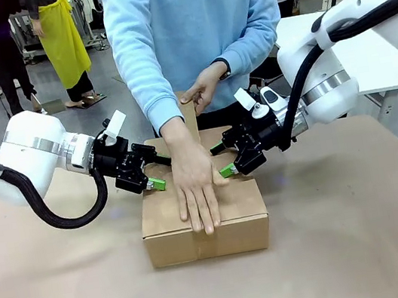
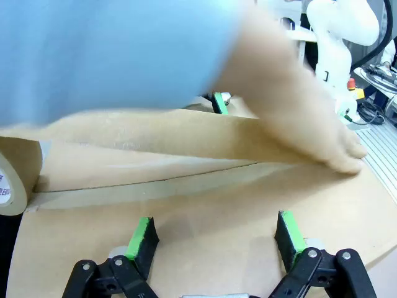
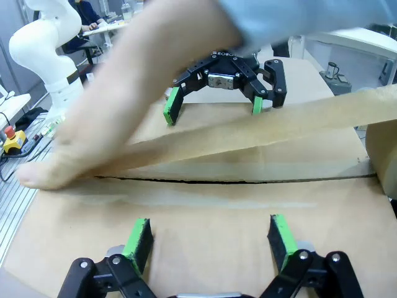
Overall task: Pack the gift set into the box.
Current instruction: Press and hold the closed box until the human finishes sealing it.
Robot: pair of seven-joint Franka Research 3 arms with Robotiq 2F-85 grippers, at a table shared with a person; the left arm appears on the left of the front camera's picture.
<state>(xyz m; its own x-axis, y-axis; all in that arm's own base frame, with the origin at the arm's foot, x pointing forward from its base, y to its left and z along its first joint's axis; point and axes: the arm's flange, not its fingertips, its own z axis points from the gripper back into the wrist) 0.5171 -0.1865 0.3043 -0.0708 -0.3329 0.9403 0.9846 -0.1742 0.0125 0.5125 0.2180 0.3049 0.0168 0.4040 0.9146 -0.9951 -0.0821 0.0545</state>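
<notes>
Cardboard flaps of the box [image 1: 203, 221], mid-frame on the surface, are pinned by both grippers [image 1: 151, 174] [image 1: 225, 158], jaws wide open and empty; if either slips, the person's tape [image 3: 260, 127] could seal crooked.

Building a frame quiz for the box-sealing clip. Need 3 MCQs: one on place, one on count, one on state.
1. Where does the person's flat hand rest?
A. on the box's closed top
B. on the bare table
C. on a gripper

2. How many grippers press down on the box top?
A. none
B. one
C. two

3. The brown tape strip is
A. cut and fully stuck
B. partly laid, running to the roll
C. not started

Key: A, palm lies over the seam; C, left gripper and right gripper flank it; B, strip lifts toward the roll.
</notes>
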